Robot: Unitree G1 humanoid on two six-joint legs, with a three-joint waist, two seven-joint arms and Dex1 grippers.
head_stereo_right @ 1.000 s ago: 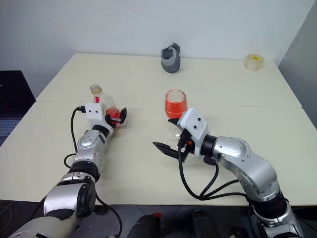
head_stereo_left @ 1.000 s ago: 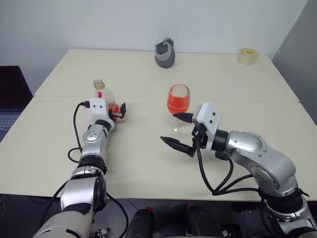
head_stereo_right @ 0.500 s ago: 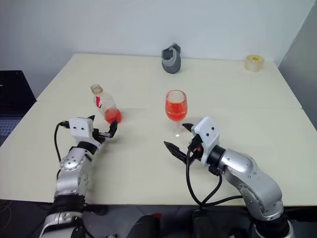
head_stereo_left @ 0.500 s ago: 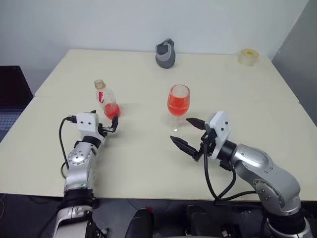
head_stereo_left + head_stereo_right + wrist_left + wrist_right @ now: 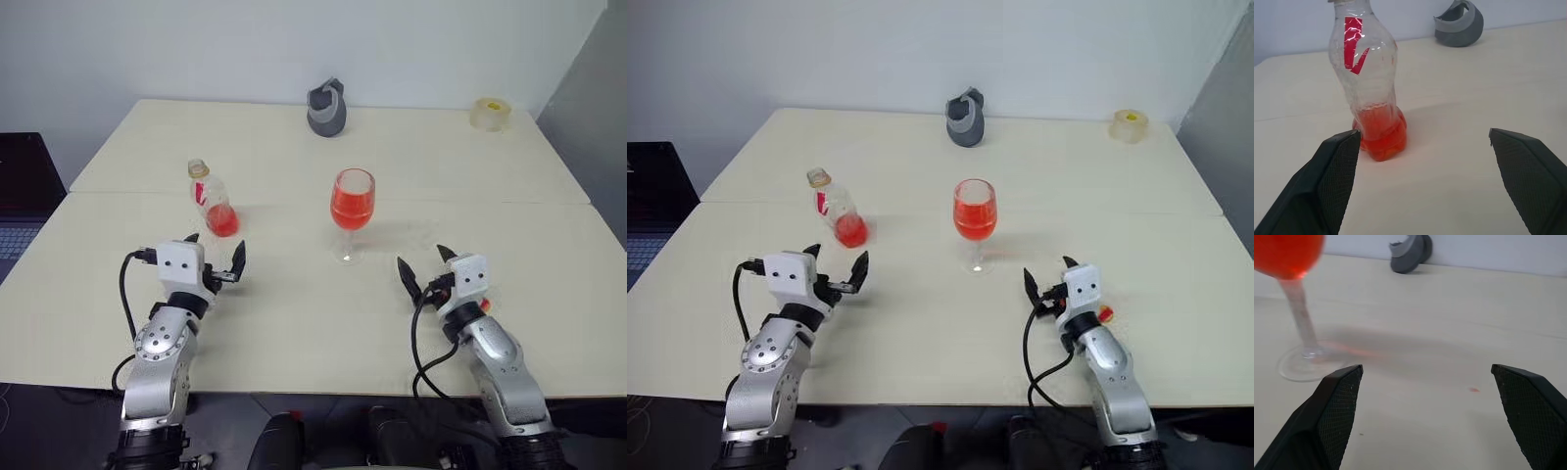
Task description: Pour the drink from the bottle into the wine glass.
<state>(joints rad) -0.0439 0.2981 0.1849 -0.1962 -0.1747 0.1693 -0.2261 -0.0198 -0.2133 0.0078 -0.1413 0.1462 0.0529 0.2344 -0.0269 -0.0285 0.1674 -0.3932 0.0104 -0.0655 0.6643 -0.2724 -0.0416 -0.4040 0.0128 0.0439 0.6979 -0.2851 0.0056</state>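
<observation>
Both sets of jaws stand wide and hold nothing: the left gripper [image 5: 214, 262] has let go of the bottle [image 5: 214, 200] and drawn back toward the robot, and the right gripper [image 5: 425, 266] has swung away from the wine glass [image 5: 353, 211] and lowered to the near tabletop [image 5: 313, 323].

Taking the wine glass as landmark: the bottle stands upright well to its left, uncapped, with only a low pool of the drink [image 5: 1380, 135] left in its base. The dark grey jug [image 5: 326, 107] sits far behind the glass, and a roll of tape [image 5: 490, 112] lies far behind it and to its right.

The glass bowl is more than half full of the red-orange liquid, so the pour looks finished (both arms seem to be retreating to rest).

The bottle is thin, clear, waisted plastic with a red label strip; the glass is smooth, colourless, with a slim stem and flat round foot. The tabletop is matt, pale cream. The black fingers [image 5: 1327, 183] carry a fine gridded texture.
</observation>
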